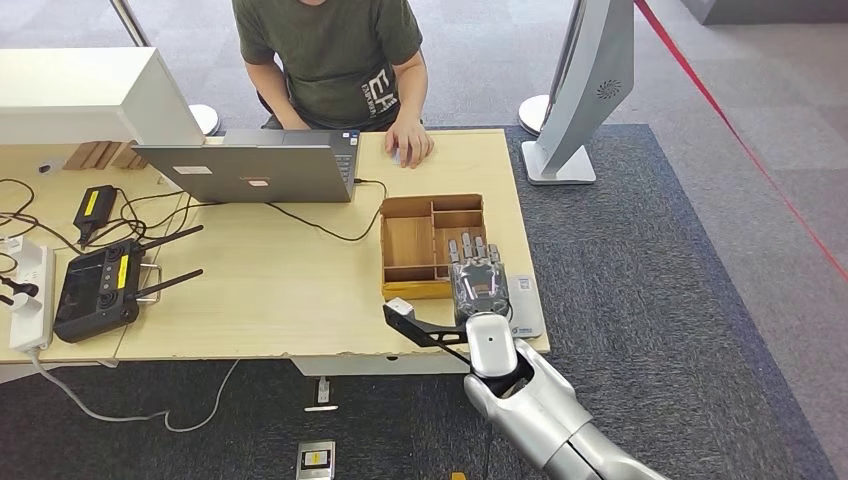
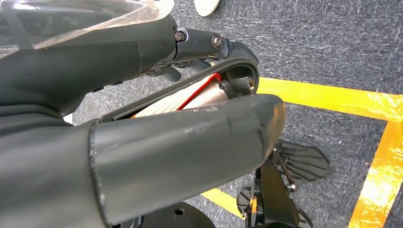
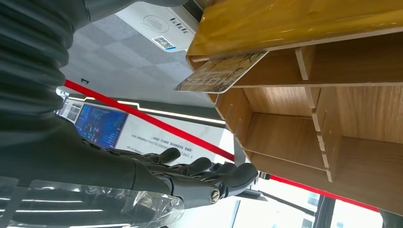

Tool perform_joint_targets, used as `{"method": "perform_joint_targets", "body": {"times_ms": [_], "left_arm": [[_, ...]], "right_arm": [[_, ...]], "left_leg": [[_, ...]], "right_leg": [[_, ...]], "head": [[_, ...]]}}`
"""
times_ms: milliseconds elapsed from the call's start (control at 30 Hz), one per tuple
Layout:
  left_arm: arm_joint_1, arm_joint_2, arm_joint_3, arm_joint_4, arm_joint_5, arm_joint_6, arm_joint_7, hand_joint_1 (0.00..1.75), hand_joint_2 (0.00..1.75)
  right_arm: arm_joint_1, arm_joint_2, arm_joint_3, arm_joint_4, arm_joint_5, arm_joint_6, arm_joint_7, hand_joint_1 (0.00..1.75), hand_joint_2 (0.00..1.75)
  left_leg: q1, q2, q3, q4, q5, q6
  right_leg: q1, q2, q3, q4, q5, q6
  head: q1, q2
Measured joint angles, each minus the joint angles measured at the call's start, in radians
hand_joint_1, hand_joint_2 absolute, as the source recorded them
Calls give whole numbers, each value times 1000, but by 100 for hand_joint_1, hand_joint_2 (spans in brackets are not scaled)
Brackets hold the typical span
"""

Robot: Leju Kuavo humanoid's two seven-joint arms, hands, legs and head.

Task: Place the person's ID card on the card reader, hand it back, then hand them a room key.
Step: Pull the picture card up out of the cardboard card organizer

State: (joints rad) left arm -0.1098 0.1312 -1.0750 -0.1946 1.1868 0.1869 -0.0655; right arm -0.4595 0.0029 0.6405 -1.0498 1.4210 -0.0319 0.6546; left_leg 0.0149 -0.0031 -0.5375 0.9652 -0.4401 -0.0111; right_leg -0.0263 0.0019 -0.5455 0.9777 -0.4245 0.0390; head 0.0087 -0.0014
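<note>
My right hand (image 1: pixel 478 275) hovers flat over the near right corner of a wooden compartment box (image 1: pixel 410 240), fingers spread and straight, holding nothing. In the right wrist view its dark fingers (image 3: pixel 199 168) stretch out beside the box (image 3: pixel 285 137), apart from it. A printed room key card (image 3: pixel 223 72) sticks out of one compartment. The pale card reader (image 1: pixel 527 305) lies on the table just right of the hand, and its white face (image 3: pixel 157 23) appears beyond the box. The person's hand (image 1: pixel 410 140) rests on the table's far edge. My left hand (image 2: pixel 142 156) hangs over the floor, holding nothing.
An open laptop (image 1: pixel 250 165) with a cable stands at the back of the table (image 1: pixel 280 290). A black remote with antennas (image 1: pixel 100 285) and a power strip (image 1: pixel 30 290) lie at the left. A white stand (image 1: pixel 585 90) rises on the carpet at the right.
</note>
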Motion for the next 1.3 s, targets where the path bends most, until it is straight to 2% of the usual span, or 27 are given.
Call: {"method": "perform_joint_targets", "body": {"times_ms": [167,233,300,333,367,467,767,900,967,1100,1133,1167,1300], "left_arm": [[0,0,0,0,1,0,-1,0,0],[0,0,0,0,2,0,-2,0,0],[0,0,0,0,2,0,-2,0,0],[0,0,0,0,2,0,-2,0,0],[0,0,0,0,2,0,-2,0,0],[0,0,0,0,3,0,-2,0,0],[0,0,0,0,4,0,-2,0,0],[0,0,0,0,4,0,-2,0,0],[0,0,0,0,3,0,-4,0,0],[0,0,0,0,1,0,-6,0,0],[0,0,0,0,1,0,-6,0,0],[0,0,0,0,1,0,-6,0,0],[0,0,0,0,1,0,-6,0,0]], "right_arm": [[1,-4,1,6,0,7,0,0,175],[2,-4,2,8,0,8,-1,0,87],[3,-4,3,10,0,9,-2,0,87],[3,-4,4,12,0,10,-2,0,131],[3,-4,4,14,0,10,-3,0,131],[4,-5,5,20,0,10,-3,0,0],[6,-5,6,24,0,10,-3,0,0],[6,-5,8,30,0,10,-3,0,175],[6,-5,8,33,0,11,-3,0,175],[5,-5,9,41,2,13,0,173,175],[5,-5,9,42,3,13,1,175,175],[5,-5,10,43,4,13,2,169,175],[5,-5,10,46,12,14,2,86,175]], "left_leg": [[0,0,0,0,0,0],[0,0,0,0,0,0],[0,0,0,0,0,0],[0,0,0,0,0,0],[0,0,0,0,0,0],[0,0,0,0,0,0],[0,0,0,0,0,0],[0,0,0,0,0,0],[0,0,0,0,0,0],[0,0,0,0,0,0],[0,0,0,0,0,0],[0,0,0,0,0,0],[0,0,0,0,0,0]], "right_leg": [[0,0,0,0,0,0],[0,0,0,0,0,0],[0,0,0,0,0,0],[0,0,0,0,0,0],[0,0,0,0,0,0],[0,0,0,0,0,0],[0,0,0,0,0,0],[0,0,0,0,0,0],[0,0,0,0,0,0],[0,0,0,0,0,0],[0,0,0,0,0,0],[0,0,0,0,0,0],[0,0,0,0,0,0]], "head": [[0,0],[0,0],[0,0],[0,0],[0,0],[0,0],[0,0],[0,0],[0,0],[0,0],[0,0],[0,0],[0,0]]}}
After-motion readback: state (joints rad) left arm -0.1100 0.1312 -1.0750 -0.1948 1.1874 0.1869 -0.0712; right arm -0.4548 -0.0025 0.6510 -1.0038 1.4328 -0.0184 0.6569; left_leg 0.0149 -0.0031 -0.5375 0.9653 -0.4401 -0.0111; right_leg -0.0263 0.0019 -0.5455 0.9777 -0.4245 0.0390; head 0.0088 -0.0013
